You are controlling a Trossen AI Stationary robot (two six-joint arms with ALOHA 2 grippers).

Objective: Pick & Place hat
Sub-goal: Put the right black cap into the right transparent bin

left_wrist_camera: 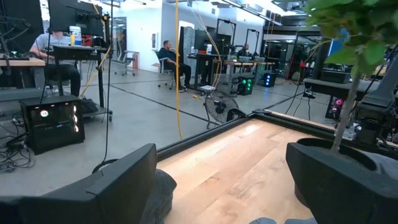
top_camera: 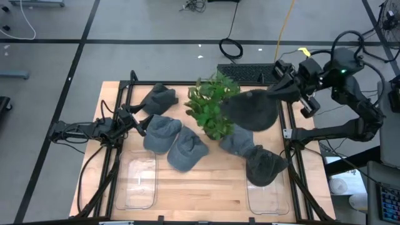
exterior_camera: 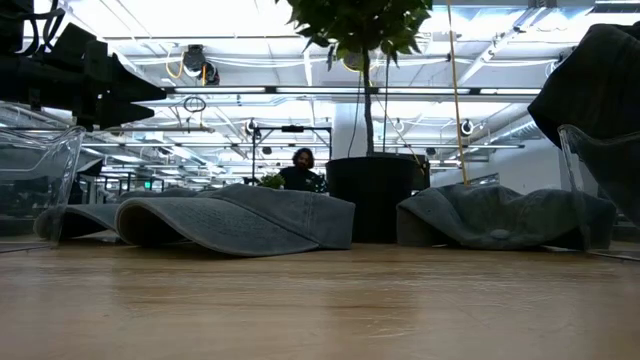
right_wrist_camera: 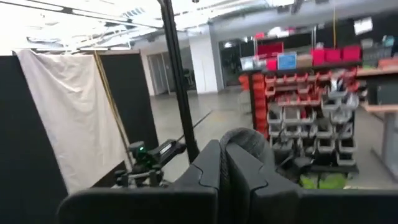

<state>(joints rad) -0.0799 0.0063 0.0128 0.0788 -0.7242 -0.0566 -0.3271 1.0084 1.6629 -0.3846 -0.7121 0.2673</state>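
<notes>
Right gripper [top_camera: 270,95] clenched on a dark hat [top_camera: 252,110] raised beside the plant [top_camera: 211,103], left gripper [top_camera: 139,120] released, well above the surface [top_camera: 212,187] near grey hats.

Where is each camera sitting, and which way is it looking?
High view: above the table, looking straight down; both arms show, the right claw shut on a dark hat.
Low view: at tabletop height, looking level across; grey hats, plant pot.
Left wrist view: on the left arm, looking past its open fingers.
Right wrist view: on the right arm, facing the room; fingers pinch fabric.
High and low views share the plant.
</notes>
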